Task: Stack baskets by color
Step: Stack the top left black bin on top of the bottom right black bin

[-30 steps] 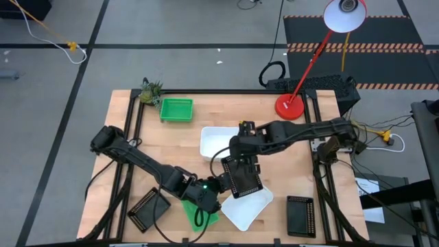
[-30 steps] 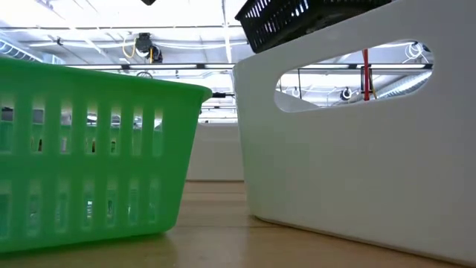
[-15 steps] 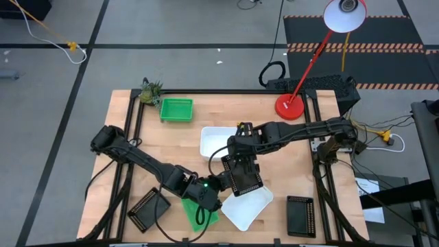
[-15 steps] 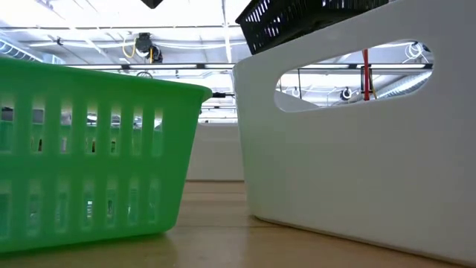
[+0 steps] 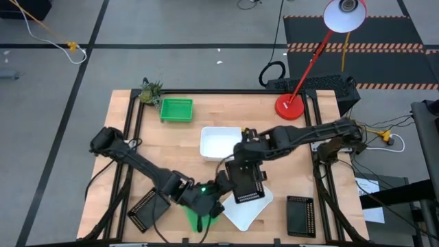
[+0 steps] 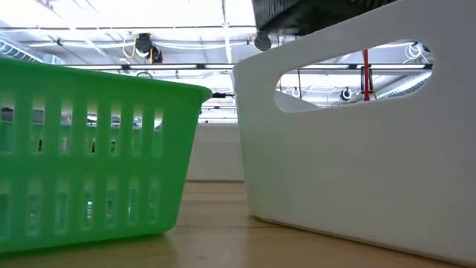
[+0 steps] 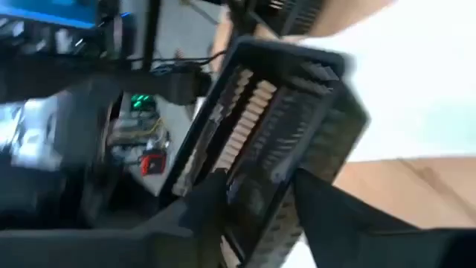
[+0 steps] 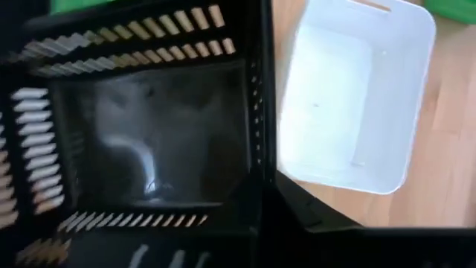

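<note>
While the right gripper (image 5: pixel 241 167) is clamped shut on the rim of a black mesh basket (image 5: pixel 247 182), that basket hangs above a white basket (image 5: pixel 250 206) lying askew near the front edge of the table (image 5: pixel 171 147). Right wrist view: the black basket's interior fills the left half of the frame, one finger (image 8: pixel 312 212) on its wall, a second white basket (image 8: pixel 349 97) beyond it on the wood.

Left gripper (image 5: pixel 218 192) sits just beside the held black basket, above a green basket (image 5: pixel 199 216) at the front edge. Left wrist view: its fingers (image 7: pixel 327 216) stand apart on either side of the black basket's slotted wall; whether they touch it, cannot tell.

Other baskets, high view:
- green basket (image 5: pixel 176 110) at the back left, near a small leafy toy (image 5: pixel 150 90)
- white basket at centre, partly under the right arm
- black basket (image 5: pixel 148 208) front left
- black basket (image 5: pixel 300 215) front right

Red lamp base (image 5: pixel 289 106) stands at the back right.

Low view: green basket (image 6: pixel 89 156) and white basket (image 6: pixel 357 149) sit close together on the table, apart; the black basket's underside shows at the top.
</note>
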Tool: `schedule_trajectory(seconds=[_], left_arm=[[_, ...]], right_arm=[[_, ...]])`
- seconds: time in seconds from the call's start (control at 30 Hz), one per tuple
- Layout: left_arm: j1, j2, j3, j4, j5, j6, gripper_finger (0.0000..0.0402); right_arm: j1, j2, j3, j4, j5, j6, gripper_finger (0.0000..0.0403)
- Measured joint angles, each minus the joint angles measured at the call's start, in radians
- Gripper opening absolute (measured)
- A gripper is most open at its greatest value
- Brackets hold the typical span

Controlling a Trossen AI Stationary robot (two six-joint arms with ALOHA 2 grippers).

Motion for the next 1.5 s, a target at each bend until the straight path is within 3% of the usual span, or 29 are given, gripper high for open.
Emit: schedule_trajectory(seconds=[0.13,0.3,0.6,0.93,1.2,1.5], left_arm=[[-0.064,-0.005,0.0,0.002,-0.128,-0.075,0.0218],[-0.123,-0.032,0.0,-0.032,-0.198,-0.232,0.0248],[-0.16,-0.079,0.0,-0.156,-0.201,-0.57,0.0228],[-0.182,-0.077,0.0,-0.162,-0.139,-0.777,0.0191],[-0.197,-0.077,0.0,-0.161,-0.104,-0.84,0.0172],[-0.196,-0.077,0.0,-0.162,-0.042,-0.887,0.0161]], right_arm=[[0.059,-0.047,0.0,-0.036,-0.003,0.078,0.0003],[0.147,-0.092,0.0,-0.127,-0.004,0.201,0.0002],[0.38,-0.142,0.0,-0.228,-0.034,0.464,0.0001],[0.614,-0.149,-0.029,-0.246,-0.003,0.754,0.0001],[0.704,-0.206,-0.226,-0.209,0.018,0.907,0.0],[0.715,-0.43,-0.559,-0.006,-0.009,0.968,0.0]])
